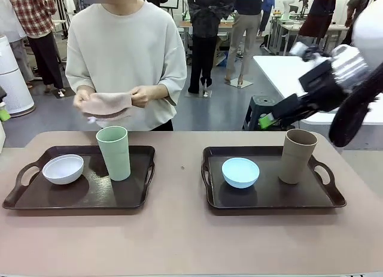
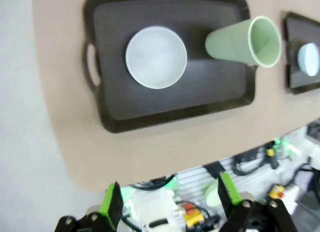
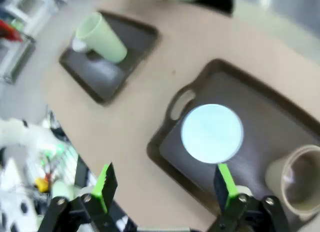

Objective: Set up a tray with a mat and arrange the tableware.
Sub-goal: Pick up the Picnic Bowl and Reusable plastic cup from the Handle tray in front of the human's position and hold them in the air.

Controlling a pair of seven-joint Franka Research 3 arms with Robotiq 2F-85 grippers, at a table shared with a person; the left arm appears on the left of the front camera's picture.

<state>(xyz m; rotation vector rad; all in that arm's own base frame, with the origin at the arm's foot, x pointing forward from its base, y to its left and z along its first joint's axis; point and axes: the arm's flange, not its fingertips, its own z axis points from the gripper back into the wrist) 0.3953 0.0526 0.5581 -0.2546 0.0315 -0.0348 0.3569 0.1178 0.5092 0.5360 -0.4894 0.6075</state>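
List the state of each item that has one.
Small round white bowl: upright, empty, on left dark tray.
Tall pale green cup: upright, same tray.
Small round light blue bowl: upright, empty, on right dark tray.
Tall tan-brown cup: upright, same tray.
Pinkish fabric mat: held in person's hands.
Left tool: open.
Right tool: open.

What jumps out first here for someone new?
Two dark trays sit side by side on the table: the left tray holds a white bowl and a pale green cup, the right tray a light blue bowl and a tan cup. At the far side a person holds a pinkish mat in both hands. The right fingers hang open above the right tray.
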